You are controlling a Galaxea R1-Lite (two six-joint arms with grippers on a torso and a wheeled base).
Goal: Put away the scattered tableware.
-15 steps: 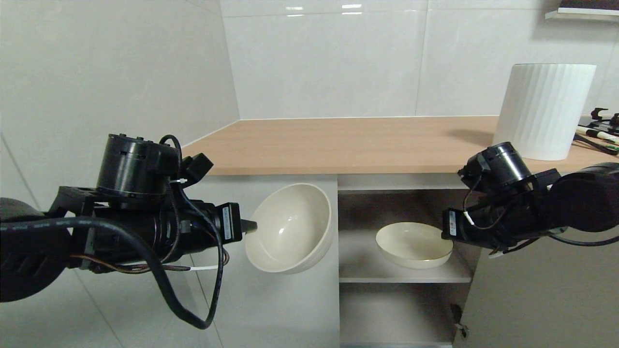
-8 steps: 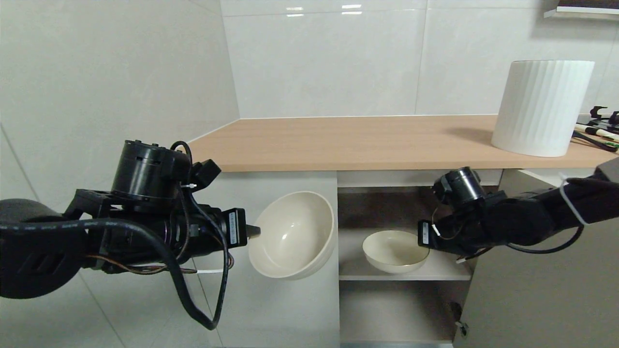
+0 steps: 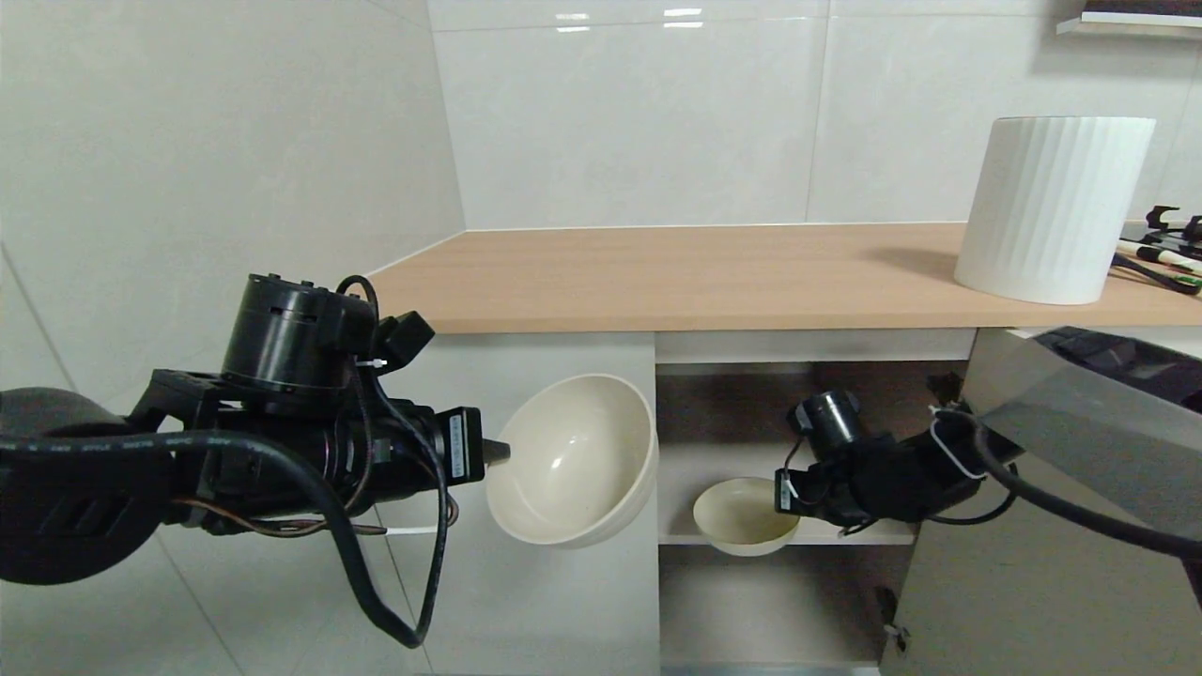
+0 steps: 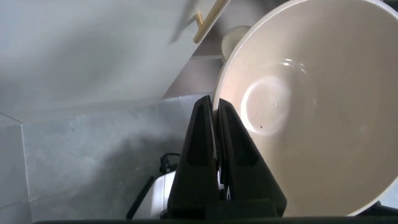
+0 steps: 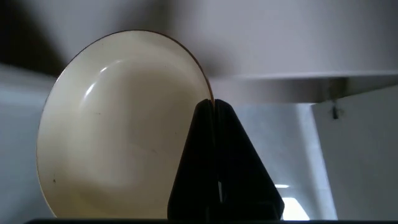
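A large cream bowl [image 3: 573,460] hangs tilted on its side in front of the closed cabinet door, left of the open compartment. My left gripper [image 3: 498,453] is shut on its rim; the left wrist view shows the same gripper [image 4: 214,124] pinching the large bowl [image 4: 311,106]. A smaller shallow cream bowl [image 3: 742,514] is held at the front edge of the middle shelf [image 3: 845,540] in the open cabinet. My right gripper [image 3: 784,493] is shut on its rim. In the right wrist view the gripper [image 5: 213,109] clamps the shallow bowl [image 5: 118,118]. I cannot tell whether this bowl touches the shelf.
A wooden countertop [image 3: 657,272] runs above the cabinet, with a tall white ribbed container [image 3: 1056,207] and some pens [image 3: 1164,253] at its right end. The open cabinet door [image 3: 1033,582] stands at the right. A lower compartment [image 3: 770,610] lies beneath the shelf.
My right arm has carried the shallow bowl leftward and down to the shelf edge in the cabinet. The left arm and large bowl have shifted slightly right.
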